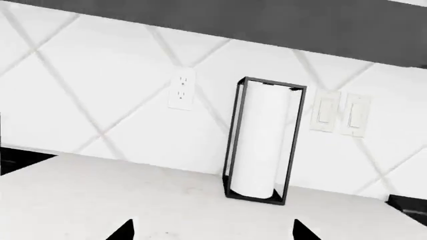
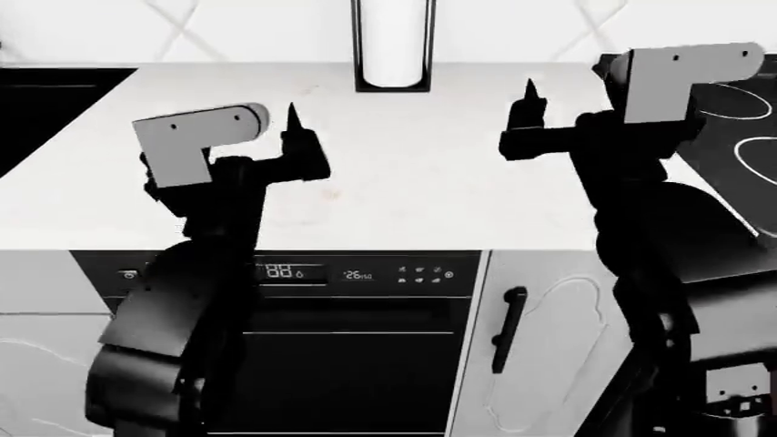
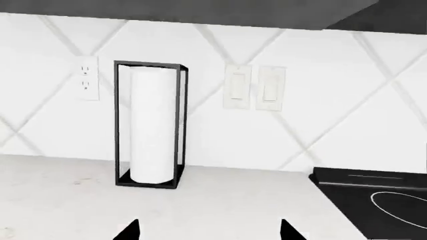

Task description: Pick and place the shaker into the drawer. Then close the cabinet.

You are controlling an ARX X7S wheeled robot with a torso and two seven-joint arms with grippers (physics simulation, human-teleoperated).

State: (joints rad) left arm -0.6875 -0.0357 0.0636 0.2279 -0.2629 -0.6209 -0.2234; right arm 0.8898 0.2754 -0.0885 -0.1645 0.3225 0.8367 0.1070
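Note:
The shaker and the drawer show in none of the views. My left gripper (image 2: 293,123) is held above the white countertop (image 2: 413,173), left of centre. Its two dark fingertips (image 1: 124,231) stand wide apart with only bare counter between them, so it is open and empty. My right gripper (image 2: 529,98) hovers over the counter's right part, also open and empty, and its fingertips (image 3: 129,231) frame bare counter. Both grippers face the back wall. A white cabinet door (image 2: 552,346) with a black handle sits below the counter on the right.
A paper towel roll in a black wire frame (image 2: 392,45) (image 1: 262,142) (image 3: 151,125) stands at the counter's back. An outlet (image 1: 181,89) and light switches (image 3: 253,87) are on the tiled wall. A black cooktop (image 2: 734,127) (image 3: 373,200) lies on the right, and an oven with a display (image 2: 352,273) is below.

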